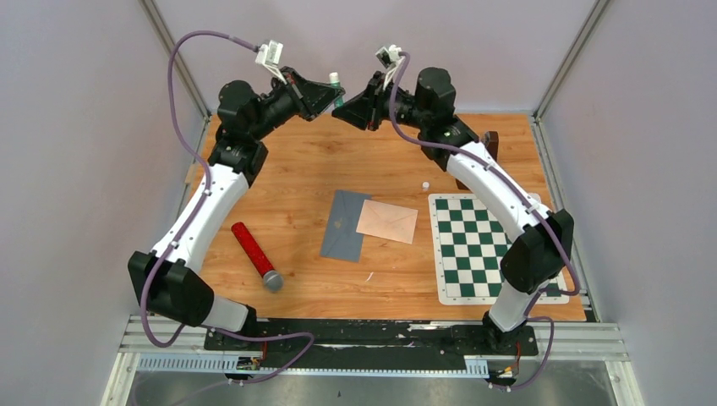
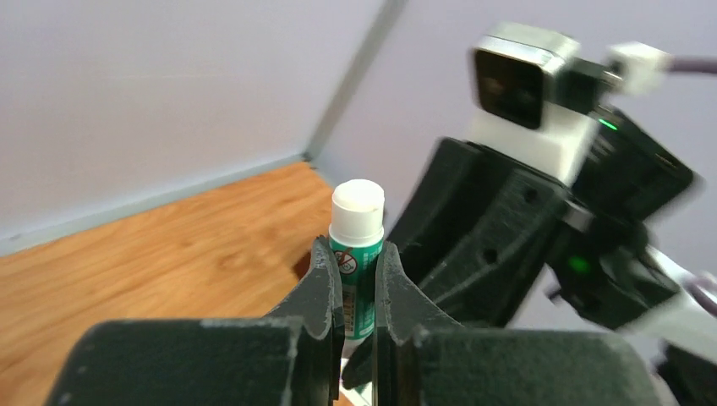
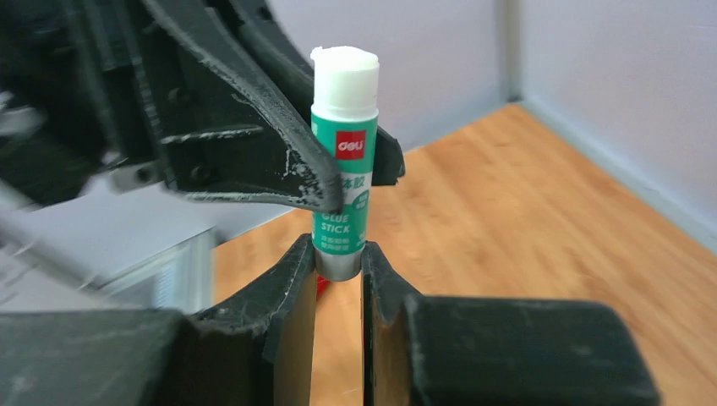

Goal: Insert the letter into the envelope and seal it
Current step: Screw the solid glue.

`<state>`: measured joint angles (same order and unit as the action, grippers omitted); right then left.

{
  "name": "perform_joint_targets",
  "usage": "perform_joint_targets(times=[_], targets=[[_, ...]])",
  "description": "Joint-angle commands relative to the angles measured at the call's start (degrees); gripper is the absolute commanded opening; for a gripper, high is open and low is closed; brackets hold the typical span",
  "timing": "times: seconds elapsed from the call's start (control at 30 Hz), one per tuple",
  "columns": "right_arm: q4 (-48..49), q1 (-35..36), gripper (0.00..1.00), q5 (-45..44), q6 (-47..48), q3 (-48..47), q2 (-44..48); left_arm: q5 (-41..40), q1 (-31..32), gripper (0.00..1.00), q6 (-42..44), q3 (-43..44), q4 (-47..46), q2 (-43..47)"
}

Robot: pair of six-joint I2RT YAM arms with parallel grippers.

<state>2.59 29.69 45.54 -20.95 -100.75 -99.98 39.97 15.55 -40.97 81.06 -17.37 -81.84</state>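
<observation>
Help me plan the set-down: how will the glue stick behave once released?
The glue stick looks like rigid plastic, so it probably won't flex in the jaws. Its smooth round barrel would likely roll if laid flat. Tall and narrow, it may tip easily if stood upright.

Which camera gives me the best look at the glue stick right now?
Right wrist: the glue stick stands upright and close, with its label readable, its white top in view and its base in the right gripper. Left wrist shows its top and part of its green barrel, poking out of the left gripper. Top external shows it as a tiny speck between both grippers.
</observation>
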Motion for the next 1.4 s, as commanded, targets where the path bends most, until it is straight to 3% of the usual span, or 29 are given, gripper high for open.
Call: perform_joint_targets(times=[0.0, 0.03, 0.1, 0.17, 0.23, 0.3, 0.37, 0.4, 0.47, 0.5, 0.53, 0.57, 0.6, 0.67, 0.77, 0.87, 1.03, 1.37], targets=[[3.17, 1.8, 0.0, -37.77, 13.65, 3.18, 7.53, -41.45, 1.81, 0.0, 12.82, 4.9, 21.35, 2.25], [4.56, 3.74, 0.0, -45.99, 17.36, 2.69, 6.97, -49.61, 2.09, 0.0, 12.74, 5.6, 25.83, 1.06], [6.35, 7.1, 0.0, -60.23, 25.96, -1.09, 4.23, -54.8, 2.36, 0.0, 11.04, 8.66, 31.48, -1.6], [9.08, 10.07, 0.0, -69.85, 34.31, -5.49, 0.85, -54.88, 2.8, 0.0, 8.64, 10.04, 33.38, -3.03], [11.03, 11.93, 0.0, -75.09, 38.79, -7.42, -1.53, -54.59, 3.78, 0.0, 7.95, 9.61, 32.37, -3.36], [9.02, 12.37, 0.0, -75.37, 36.61, -8.21, -1.54, -53.48, 4.09, 0.0, 7.77, 8.86, 31.4, -3.29], [4.31, 12.36, 0.05, -71.56, 31.59, -8.04, -0.02, -51.52, 3.89, 0.0, 8.44, 7.65, 29.7, -2.62], [1.15, 12.08, 0.17, -67.57, 28.32, -7.19, 1.37, -49.92, 3.57, 0.0, 9.15, 5.94, 26.67, -2.18], [-4.52, 10.39, 0.38, -50.95, 24.47, -3.45, 5.45, -40.13, 1.43, 0.0, 9.55, 1.82, 18.23, -0.31], [-6.29, 8.98, 0.52, -41.2, 22.36, -0.62, 7.78, -31.28, 0.12, 0.0, 10.68, -0.4, 15.47, 0.81], [-7.6, 6.76, 0.59, -30.36, 20.61, 2.15, 9.96, -26.88, -0.64, 0.0, 10.88, -1.39, 9.93, 1.29], [-8.36, 4.93, 0.63, -22.37, 19.57, 4.82, 11.85, -18.08, -1.98, 0.0, 10.64, -2.54, 7.67, 2.01], [-8.85, 3.69, 0.66, -17.32, 19.41, 7.38, 13.27, -14.17, -2.53, 0.0, 10.69, -2.56, 5.3, 2.2], [-11.27, 1.75, 0.71, -10.41, 18.27, 9.4, 14.36, -1.97, -3.74, 0.0, 10.5, -2.61, 2.54, 2.57], [-11.84, -2.61, 0.69, 7.12, 14.78, 8.51, 12.55, 8.69, -5.24, 0.0, 5.01, -1.76, -2.33, 2.26], [-7.58, -3.23, 0.67, 13.74, 12.98, 8.37, 10.87, 17.7, -5.29, 0.0, 0.31, -0.42, -5.37, 1.14], [4.15, -2.87, 0.64, 16.83, 5.5, 6.99, 7.05, 20.14, -4.95, 0.0, -3.37, 1.14, -7.33, 1.07], [12.16, 0.11, 0.58, 17.68, 0.82, -1.54, -0.05, 23.73, -3.82, 0.0, -5.54, 3.71, -7.0, -0.04]])
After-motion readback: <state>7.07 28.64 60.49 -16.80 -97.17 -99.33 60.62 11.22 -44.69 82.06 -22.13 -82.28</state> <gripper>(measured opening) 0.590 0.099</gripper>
